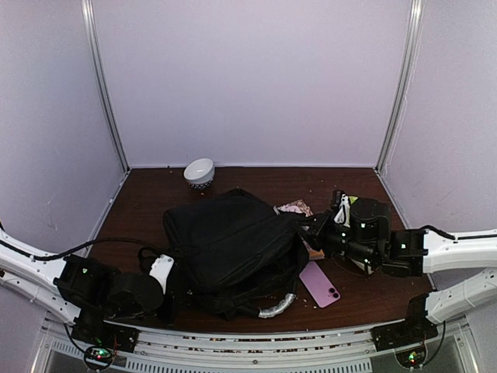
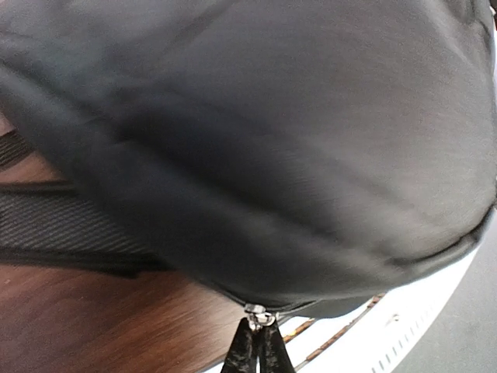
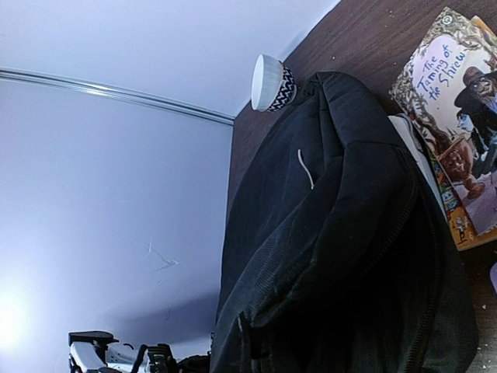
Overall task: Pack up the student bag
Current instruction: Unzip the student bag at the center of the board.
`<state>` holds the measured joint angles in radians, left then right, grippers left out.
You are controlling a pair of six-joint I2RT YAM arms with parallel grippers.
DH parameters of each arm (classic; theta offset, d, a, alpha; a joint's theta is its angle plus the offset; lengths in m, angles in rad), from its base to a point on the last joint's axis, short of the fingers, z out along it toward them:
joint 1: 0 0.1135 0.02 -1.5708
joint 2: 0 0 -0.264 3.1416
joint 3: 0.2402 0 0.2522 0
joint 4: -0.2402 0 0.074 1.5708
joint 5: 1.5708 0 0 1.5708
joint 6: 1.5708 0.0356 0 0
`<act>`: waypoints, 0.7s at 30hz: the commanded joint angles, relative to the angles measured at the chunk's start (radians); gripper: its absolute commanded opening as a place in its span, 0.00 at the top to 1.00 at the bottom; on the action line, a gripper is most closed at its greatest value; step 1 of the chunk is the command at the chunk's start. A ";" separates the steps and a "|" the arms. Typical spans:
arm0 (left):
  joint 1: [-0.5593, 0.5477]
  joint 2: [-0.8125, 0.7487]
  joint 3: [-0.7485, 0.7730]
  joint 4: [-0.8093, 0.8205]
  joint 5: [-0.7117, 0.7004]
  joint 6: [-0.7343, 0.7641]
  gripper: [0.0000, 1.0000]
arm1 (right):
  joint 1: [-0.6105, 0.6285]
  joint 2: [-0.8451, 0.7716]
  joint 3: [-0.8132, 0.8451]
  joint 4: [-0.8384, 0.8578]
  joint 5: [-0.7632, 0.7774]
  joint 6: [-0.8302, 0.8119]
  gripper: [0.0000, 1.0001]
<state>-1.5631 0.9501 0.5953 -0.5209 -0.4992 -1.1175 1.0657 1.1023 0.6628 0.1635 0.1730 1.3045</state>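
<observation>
Beside the student bag (image 3: 334,233), book cover (image 3: 444,97) legible from right wrist

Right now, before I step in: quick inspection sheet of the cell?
Surface: dark wood table, light specks near the front edge.
Job's things: student bag lying mid-table, grey-white handle towards the front.
Clutter: white bowl behind the bag; paperback and pink phone by its right side.
Tools: left tool shut, apparently pinching a metal zip pull at the bag's edge; right tool shut at the bag's right edge, hold not visible.
Cables: black cable running from the left arm towards the bag.
Surroundings: pale walls with metal corner strips.
</observation>
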 commanded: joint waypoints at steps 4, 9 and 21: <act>0.038 -0.074 -0.035 -0.153 -0.095 -0.101 1.00 | -0.036 -0.087 -0.062 -0.031 0.078 -0.034 1.00; 0.108 -0.093 -0.036 -0.152 -0.089 -0.078 1.00 | -0.051 -0.104 -0.097 -0.046 0.054 -0.043 1.00; 0.109 -0.138 0.272 -0.249 -0.034 0.281 0.03 | -0.053 -0.033 0.018 -0.021 -0.047 -0.089 1.00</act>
<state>-1.4582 0.8375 0.7403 -0.7498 -0.5373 -1.0027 1.0222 1.0500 0.6052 0.1059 0.1307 1.2442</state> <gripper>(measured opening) 0.948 0.027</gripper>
